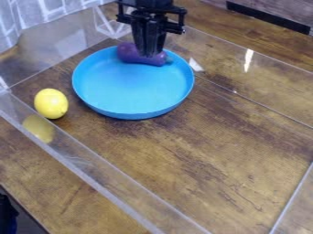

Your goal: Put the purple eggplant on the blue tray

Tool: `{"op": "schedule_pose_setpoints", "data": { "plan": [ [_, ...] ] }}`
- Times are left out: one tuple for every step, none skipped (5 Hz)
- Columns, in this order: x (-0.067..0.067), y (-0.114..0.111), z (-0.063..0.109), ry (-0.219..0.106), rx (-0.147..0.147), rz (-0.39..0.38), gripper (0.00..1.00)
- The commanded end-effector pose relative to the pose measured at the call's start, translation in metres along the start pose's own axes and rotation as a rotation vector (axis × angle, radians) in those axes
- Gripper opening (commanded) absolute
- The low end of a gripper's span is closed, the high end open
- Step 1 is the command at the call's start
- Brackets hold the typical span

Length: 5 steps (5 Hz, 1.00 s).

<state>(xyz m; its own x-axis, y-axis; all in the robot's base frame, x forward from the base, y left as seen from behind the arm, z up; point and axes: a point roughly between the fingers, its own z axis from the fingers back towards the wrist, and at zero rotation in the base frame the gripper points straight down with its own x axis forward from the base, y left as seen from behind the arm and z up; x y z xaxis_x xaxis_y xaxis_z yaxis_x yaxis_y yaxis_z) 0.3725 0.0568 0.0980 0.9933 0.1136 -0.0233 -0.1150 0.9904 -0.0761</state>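
With the eggplant [138,56] lying in the blue tray [132,89], those closed jaws [148,49] seem to grip nothing; best lift them straight up, without nudging it.

What sort of place this is cannot be told for certain. The view looks down on a brown wood-grain tabletop [221,146], with clear, shiny strips [116,183] running across it toward its near edge. A smooth yellow lemon [51,103] and a plain blue tray [132,90] lie toward its left edge, and a dark robot arm [152,14] reaches in over the far edge, which suggests a robot test setup, perhaps a lab.
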Motion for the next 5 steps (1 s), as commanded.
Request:
{"op": "schedule_pose_setpoints", "data": {
  "plan": [
    [0.002,0.005,0.04,-0.114,0.014,0.039,0.0],
    [-0.001,0.006,0.048,-0.13,0.021,0.065,0.0],
    [-0.004,0.004,0.058,-0.147,0.029,0.023,0.0],
    [-0.006,0.004,0.057,-0.143,0.038,-0.006,0.0],
    [-0.004,0.001,0.043,-0.138,0.049,0.018,0.0]
  ]
}}
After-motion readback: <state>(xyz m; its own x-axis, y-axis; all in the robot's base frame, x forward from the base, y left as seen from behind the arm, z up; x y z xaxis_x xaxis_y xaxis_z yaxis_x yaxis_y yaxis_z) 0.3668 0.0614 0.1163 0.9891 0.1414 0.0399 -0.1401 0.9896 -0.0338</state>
